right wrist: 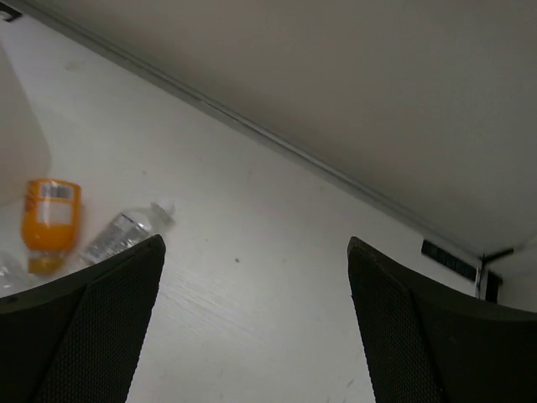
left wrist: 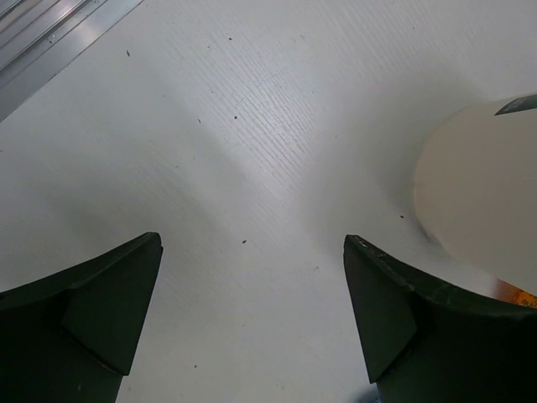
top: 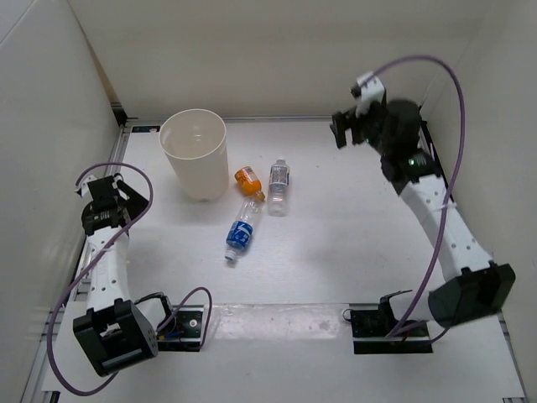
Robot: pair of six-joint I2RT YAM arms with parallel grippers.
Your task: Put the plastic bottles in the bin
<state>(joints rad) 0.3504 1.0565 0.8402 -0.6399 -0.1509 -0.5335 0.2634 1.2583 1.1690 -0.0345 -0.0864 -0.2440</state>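
The cream-white bin (top: 195,154) stands upright at the back left of the table. Three bottles lie just right of it: a short orange one (top: 248,181), a clear one with a pale label (top: 278,185) and a clear one with a blue label (top: 241,232). My left gripper (top: 113,191) is open and empty, left of the bin; the bin's wall (left wrist: 478,189) shows at its right. My right gripper (top: 348,128) is open and empty, raised at the back right. Its view shows the orange bottle (right wrist: 50,218) and the pale-label bottle (right wrist: 126,231) at the left.
White walls enclose the table on the left, back and right. A metal rail (top: 252,120) runs along the back edge and another (left wrist: 50,38) along the left. The arm bases and purple cables sit at the near edge.
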